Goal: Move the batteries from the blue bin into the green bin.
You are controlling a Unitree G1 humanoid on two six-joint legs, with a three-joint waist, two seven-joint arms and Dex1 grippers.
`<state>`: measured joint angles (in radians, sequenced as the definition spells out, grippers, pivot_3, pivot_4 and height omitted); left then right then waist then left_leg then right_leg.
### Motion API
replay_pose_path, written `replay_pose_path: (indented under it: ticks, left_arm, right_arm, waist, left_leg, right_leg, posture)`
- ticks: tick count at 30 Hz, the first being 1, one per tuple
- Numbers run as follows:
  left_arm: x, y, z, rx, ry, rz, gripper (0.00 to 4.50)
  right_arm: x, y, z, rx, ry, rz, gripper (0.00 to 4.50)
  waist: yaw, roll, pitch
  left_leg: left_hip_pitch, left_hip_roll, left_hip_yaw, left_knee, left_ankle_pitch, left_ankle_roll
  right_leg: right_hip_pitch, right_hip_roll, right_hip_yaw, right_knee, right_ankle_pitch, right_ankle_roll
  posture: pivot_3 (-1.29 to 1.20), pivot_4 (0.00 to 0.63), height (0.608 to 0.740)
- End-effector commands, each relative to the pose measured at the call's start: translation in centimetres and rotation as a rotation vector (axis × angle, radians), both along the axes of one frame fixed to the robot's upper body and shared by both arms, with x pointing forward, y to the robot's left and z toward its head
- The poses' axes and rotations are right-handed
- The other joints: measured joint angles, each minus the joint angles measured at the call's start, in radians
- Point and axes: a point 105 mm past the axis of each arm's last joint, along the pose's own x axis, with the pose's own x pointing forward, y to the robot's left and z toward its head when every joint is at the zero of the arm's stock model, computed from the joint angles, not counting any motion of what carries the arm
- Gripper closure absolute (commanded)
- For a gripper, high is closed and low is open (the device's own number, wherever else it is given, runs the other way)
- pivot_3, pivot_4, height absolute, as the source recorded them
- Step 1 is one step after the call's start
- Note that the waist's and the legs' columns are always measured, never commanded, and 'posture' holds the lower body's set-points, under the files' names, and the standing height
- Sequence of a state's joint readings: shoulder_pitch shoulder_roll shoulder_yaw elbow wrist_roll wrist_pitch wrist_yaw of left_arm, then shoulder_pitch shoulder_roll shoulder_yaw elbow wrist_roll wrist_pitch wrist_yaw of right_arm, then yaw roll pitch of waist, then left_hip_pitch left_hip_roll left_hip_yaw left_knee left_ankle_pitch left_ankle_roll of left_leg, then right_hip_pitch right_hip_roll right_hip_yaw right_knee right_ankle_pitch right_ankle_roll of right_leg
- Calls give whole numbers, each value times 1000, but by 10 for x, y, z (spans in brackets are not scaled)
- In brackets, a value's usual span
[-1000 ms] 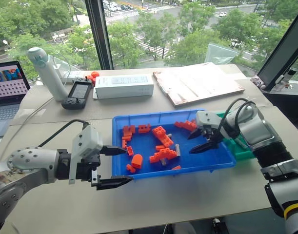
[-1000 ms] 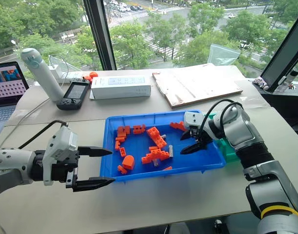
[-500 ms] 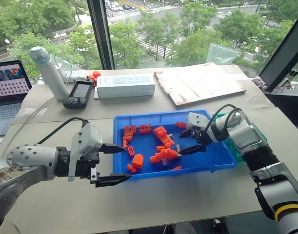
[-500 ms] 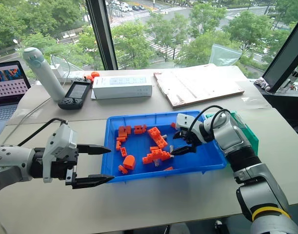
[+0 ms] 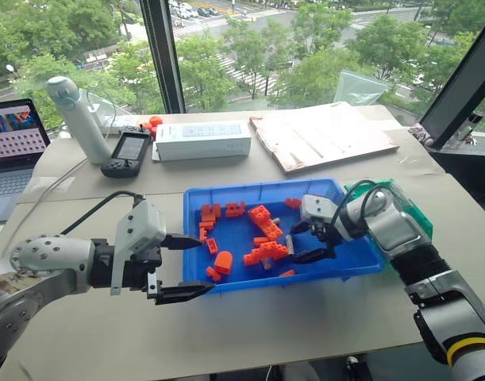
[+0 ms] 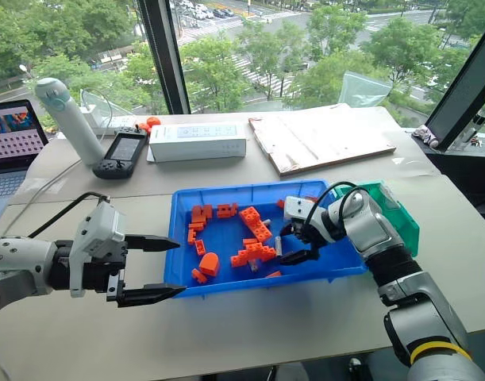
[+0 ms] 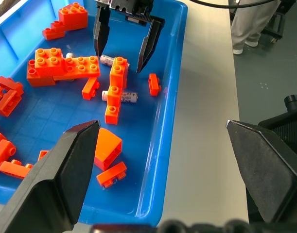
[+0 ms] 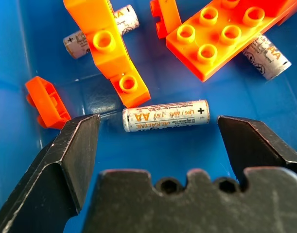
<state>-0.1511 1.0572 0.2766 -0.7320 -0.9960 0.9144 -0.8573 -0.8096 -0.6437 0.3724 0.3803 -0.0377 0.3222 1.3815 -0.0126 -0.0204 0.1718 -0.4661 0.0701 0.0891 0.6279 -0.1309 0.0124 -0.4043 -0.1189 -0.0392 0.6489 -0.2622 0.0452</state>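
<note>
The blue bin (image 5: 250, 190) holds several orange bricks (image 5: 266, 221) and a few grey batteries. My right gripper (image 5: 294, 244) is open, lowered into the bin's right part. In the right wrist view one battery (image 8: 165, 115) lies flat on the bin floor between its fingers, untouched. Two more batteries (image 8: 266, 56) lie partly under bricks. In the left wrist view the same gripper (image 7: 118, 63) straddles a battery (image 7: 112, 59), with another battery (image 7: 126, 96) close by. The green bin (image 5: 409, 208) stands right of the blue one, behind my right arm. My left gripper (image 5: 206, 266) is open and empty outside the bin's near-left corner.
A white box (image 5: 202, 140), a white bottle (image 5: 75, 119), a black handheld device (image 5: 127, 152) and a laptop (image 5: 12, 151) sit at the back left. A cardboard sheet (image 5: 321, 135) lies at the back right. Bare table runs along the front edge.
My right gripper has moved left and down from beside the green bin into the blue bin, and its jaws have spread wider. The left arm has not moved.
</note>
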Motion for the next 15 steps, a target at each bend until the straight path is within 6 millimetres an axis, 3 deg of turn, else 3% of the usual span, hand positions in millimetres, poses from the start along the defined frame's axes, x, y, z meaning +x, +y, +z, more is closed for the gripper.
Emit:
replay_pose_path:
  ticks: [1, 6, 10, 15]
  left_arm:
    - [-1, -1, 7, 10, -41, -19, 0]
    - [-1, -1, 7, 10, -41, -25, 0]
    - [-1, -2, 7, 6, -39, -36, 0]
    - [3, -4, 6, -3, -41, -59, 0]
  right_arm:
    - [8, -1, 3, 1, -41, -17, 549]
    - [8, -4, 10, 4, -50, -4, 1962]
    - [10, -18, 31, 9, -87, -26, 1981]
    - [16, -59, 102, 36, -215, -139, 1981]
  waist:
    - [0, 0, 0]
    - [1, 0, 0]
    - [4, 0, 0]
    - [6, 1, 1]
  left_leg:
    - [0, 0, 0, 0, 0, 0]
    - [0, 0, 0, 0, 0, 0]
    - [0, 0, 0, 0, 0, 0]
    - [-1, 0, 0, 0, 0, 0]
  right_leg:
    - [0, 0, 0, 0, 0, 0]
    - [0, 0, 0, 0, 0, 0]
    - [0, 0, 0, 0, 0, 0]
    - [-1, 0, 0, 0, 0, 0]
  posture:
    - [0, 150, 740]
    - [0, 150, 740]
    - [0, 150, 740]
    - [0, 150, 740]
